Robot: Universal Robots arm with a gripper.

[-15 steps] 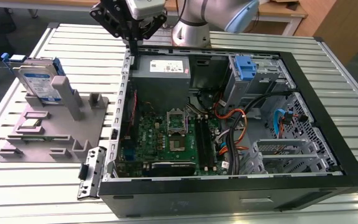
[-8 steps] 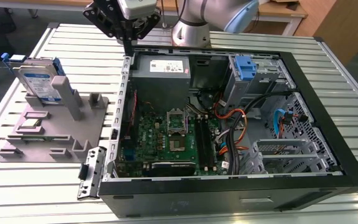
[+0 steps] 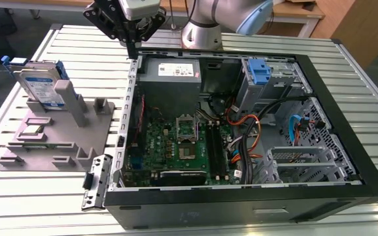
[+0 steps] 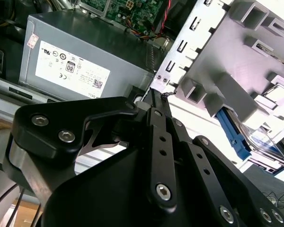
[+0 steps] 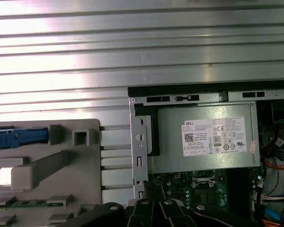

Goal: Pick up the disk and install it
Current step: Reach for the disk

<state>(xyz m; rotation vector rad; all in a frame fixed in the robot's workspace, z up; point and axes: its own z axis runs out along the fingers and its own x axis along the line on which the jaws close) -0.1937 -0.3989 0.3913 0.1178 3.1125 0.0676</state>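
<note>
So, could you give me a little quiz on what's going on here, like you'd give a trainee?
1. Fill in the blank: inside the open computer case, the grey box with the white sticker nearest the gripper is the ____ supply.
2. True or false: the gripper is holding the disk.
3. Where is the disk? A) standing upright in the grey fixture at the exterior view's left; B) inside the computer case; C) in the gripper's grasp.
Key: 1 power; 2 false; 3 A.
</note>
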